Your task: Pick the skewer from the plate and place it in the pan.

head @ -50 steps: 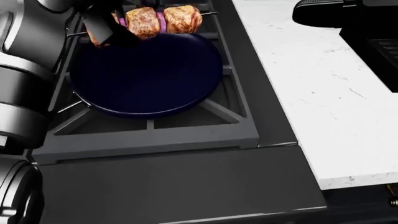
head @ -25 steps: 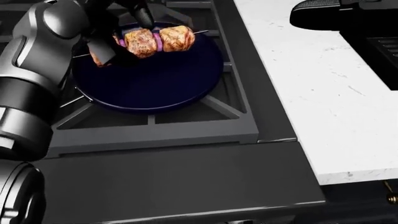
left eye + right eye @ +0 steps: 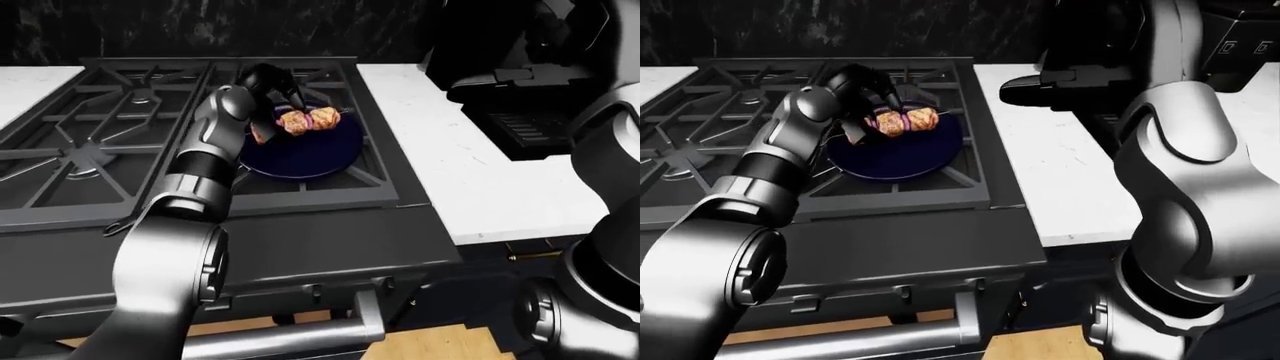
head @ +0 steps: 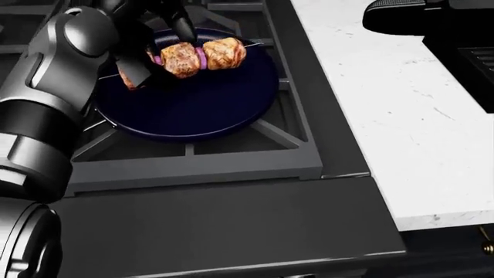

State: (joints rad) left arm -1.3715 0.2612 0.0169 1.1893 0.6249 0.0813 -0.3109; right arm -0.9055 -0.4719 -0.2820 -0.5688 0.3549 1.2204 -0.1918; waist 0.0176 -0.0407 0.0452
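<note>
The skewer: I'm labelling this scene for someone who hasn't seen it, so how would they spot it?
Find the black stove beside the white counter. On its right-hand burner sits a dark blue pan, and the skewer is over the pan's upper part, gripped by the left hand. Its browned meat chunks with purple slices between are the only food there.

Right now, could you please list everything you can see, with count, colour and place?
skewer: one, browned meat chunks with purple slices, held over the pan's top-left part in the head view
pan: one, dark blue, on the stove's right burner grate
stove: one, black with grey grates, left of the counter
counter: white marble, right of the stove
appliance: one, black, on the counter at top right
left hand: black, closed on the skewer
right hand: not in view
</note>
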